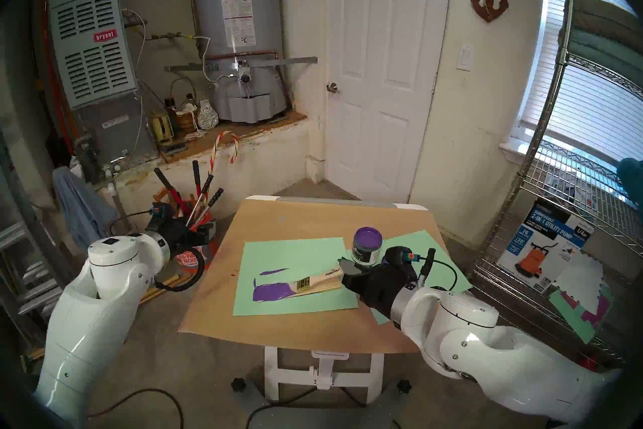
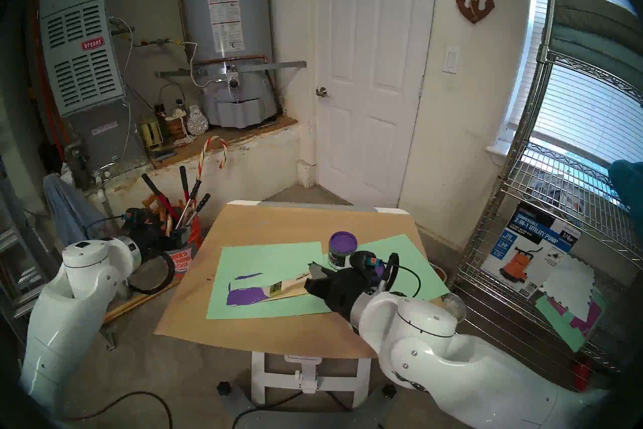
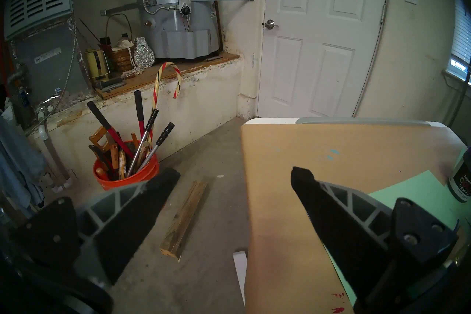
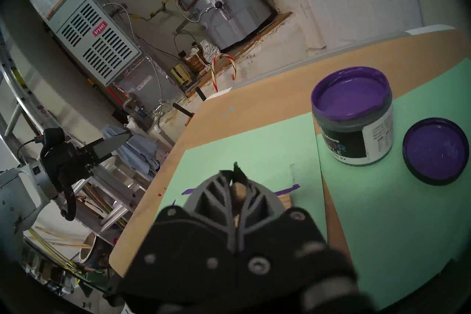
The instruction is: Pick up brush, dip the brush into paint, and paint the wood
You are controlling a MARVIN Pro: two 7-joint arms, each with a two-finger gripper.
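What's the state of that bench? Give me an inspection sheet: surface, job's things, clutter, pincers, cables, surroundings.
Surface: table under brown paper; two green sheets on it, one streaked purple.
Job's things: brush angled over the wood, bristles at its purple end; the other end is bare. Jar open, upright, paint inside.
Clutter: lid beside the jar, purple side up.
Pincers: right pincer shut on the brush handle; left pincer open, empty, off the table's left edge.
Cables: one loop at each wrist; a cord on the floor.
Surroundings: water heater, furnace, door, wire rack, tool bucket.
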